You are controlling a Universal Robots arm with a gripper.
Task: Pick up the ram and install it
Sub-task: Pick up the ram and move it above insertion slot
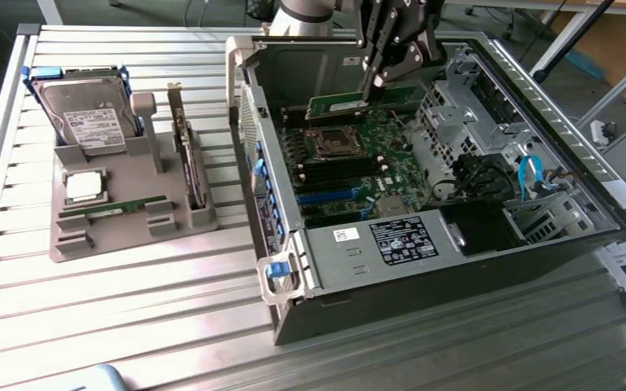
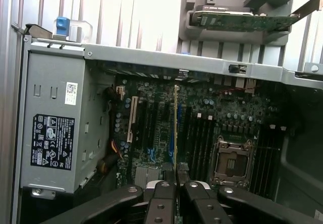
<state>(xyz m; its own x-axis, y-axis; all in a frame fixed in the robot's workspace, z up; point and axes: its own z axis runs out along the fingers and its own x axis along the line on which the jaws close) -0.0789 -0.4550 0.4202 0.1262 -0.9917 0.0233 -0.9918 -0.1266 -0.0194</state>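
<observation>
One end of the ram (image 2: 175,123) hides inside the tool (image 2: 175,171).

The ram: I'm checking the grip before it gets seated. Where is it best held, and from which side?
Grip the ram by its upper long edge, pinched across the flat faces from above, as the hand does. It stands on edge, which leaves its lower edge free toward the motherboard.

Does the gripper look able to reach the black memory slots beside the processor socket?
Probably yes: the grey case is open, and nothing lies between the gripper's green ram stick and the slots.
</observation>
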